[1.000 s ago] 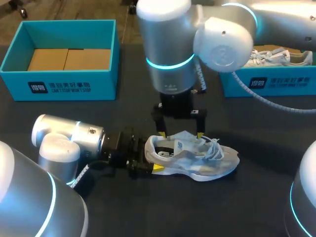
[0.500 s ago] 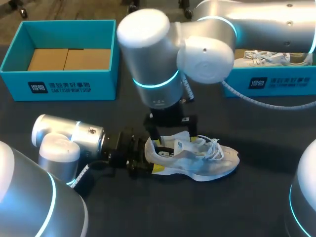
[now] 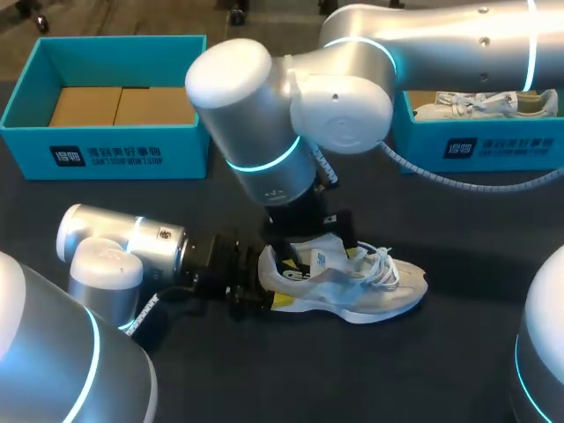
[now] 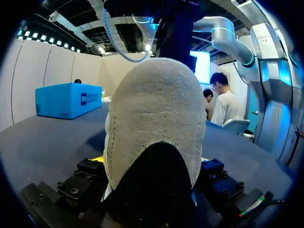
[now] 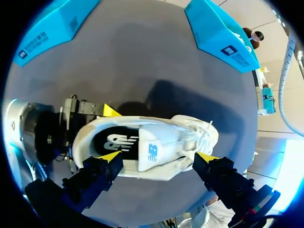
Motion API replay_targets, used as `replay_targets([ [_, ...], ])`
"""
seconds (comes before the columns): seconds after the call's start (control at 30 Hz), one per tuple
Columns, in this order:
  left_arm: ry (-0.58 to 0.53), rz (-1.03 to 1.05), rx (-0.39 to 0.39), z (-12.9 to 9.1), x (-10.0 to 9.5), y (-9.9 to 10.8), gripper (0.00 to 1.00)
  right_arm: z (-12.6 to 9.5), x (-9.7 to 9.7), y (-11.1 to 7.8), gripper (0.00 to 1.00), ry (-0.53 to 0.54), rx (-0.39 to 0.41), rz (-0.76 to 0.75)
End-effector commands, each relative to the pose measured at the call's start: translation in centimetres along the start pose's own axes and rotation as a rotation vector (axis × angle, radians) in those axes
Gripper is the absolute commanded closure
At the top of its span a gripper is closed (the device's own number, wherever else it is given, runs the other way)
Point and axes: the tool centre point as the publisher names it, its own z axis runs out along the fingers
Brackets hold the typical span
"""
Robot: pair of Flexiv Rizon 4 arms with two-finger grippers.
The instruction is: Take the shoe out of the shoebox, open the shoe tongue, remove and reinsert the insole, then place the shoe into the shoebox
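A white sneaker point(image 3: 352, 286) lies on its sole on the dark table, toe to the right. My left gripper point(image 3: 264, 287) is shut on its heel from both sides. In the left wrist view the suede heel point(image 4: 154, 118) fills the space between the fingers. My right gripper point(image 3: 310, 240) hangs open just above the shoe's mouth. In the right wrist view the gripper point(image 5: 159, 156) has one yellow tip by the heel opening and the other by the laces. The shoe point(image 5: 118, 130) and its tongue point(image 5: 153, 153) lie below the tips. A left fingertip point(image 5: 110, 110) shows beside the heel.
A blue shoebox point(image 3: 106, 141) with brown cardboard inside stands at the back left. A second blue box point(image 3: 476, 145) at the back right holds another white shoe point(image 3: 485, 101). The right arm's thick links hang over the table's middle.
My right arm has swung left and tilted, bringing its open gripper slightly left and lower over the shoe's mouth. The shoe and the left arm have stayed put.
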Motion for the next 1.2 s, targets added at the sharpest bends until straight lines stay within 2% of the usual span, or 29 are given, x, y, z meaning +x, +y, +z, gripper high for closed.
replay_targets([
  [0.03,0.000,0.000,0.000,0.0,0.0,0.0,1.00,0.9,0.7,-0.4,0.00,-0.084,-0.007,0.345],
  [0.43,0.000,0.000,0.000,0.0,0.0,0.0,1.00,2.5,0.2,0.0,0.00,-0.074,0.007,0.394],
  [0.77,0.000,0.000,0.000,0.0,0.0,0.0,1.00,2.8,-1.4,-0.3,0.00,-0.064,0.002,0.463],
  [1.2,0.000,0.000,0.000,0.0,0.0,0.0,1.00,2.9,-4.5,-0.5,0.00,-0.008,0.009,0.530],
])
